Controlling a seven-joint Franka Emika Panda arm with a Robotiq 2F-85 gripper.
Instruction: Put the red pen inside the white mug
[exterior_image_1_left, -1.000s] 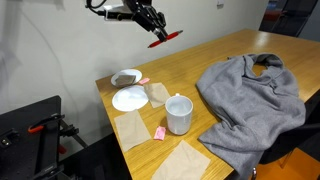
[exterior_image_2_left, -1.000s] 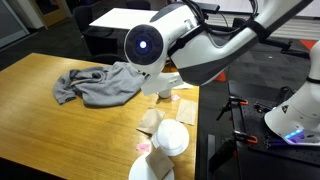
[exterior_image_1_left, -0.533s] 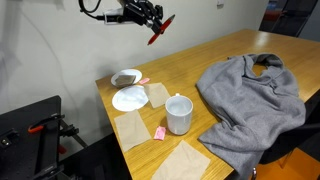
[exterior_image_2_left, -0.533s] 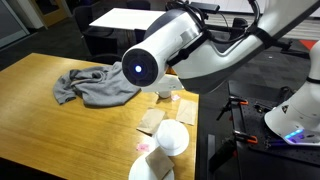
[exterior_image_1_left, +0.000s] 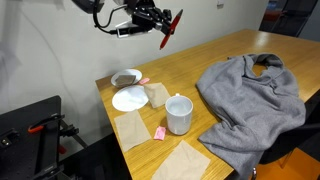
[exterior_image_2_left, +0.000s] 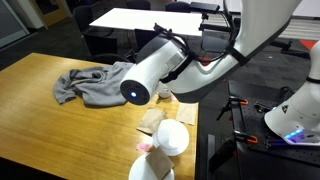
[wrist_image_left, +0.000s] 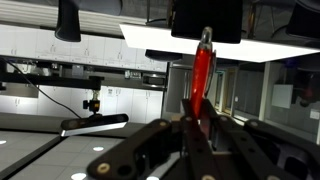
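Two jaws are shut narrowly on the red pen (wrist_image_left: 201, 80), pinching it near its middle so that a good length sticks out on either side. In an exterior view the red pen (exterior_image_1_left: 170, 28) is steeply tilted, high in the air, touching nothing else. The wrist view looks out at room lights, not down, so the jaws appear to be turned away from the bench (exterior_image_1_left: 205, 62).

Well below the jaws and off to one side stands the white mug (exterior_image_1_left: 179, 113), upright with its mouth open, a small pink block (exterior_image_1_left: 159, 132) just beside it. A white plate (exterior_image_1_left: 129, 99) and a shallow bowl (exterior_image_1_left: 126, 77) also lie below the jaws, near the mug.

The likely risks come from the grip and the big reorientation needed. The pen could pivot between the jaws as the wrist swings down, then meet the rim rather than the opening and nudge or tip the mug. Letting go too high could make it bounce out.
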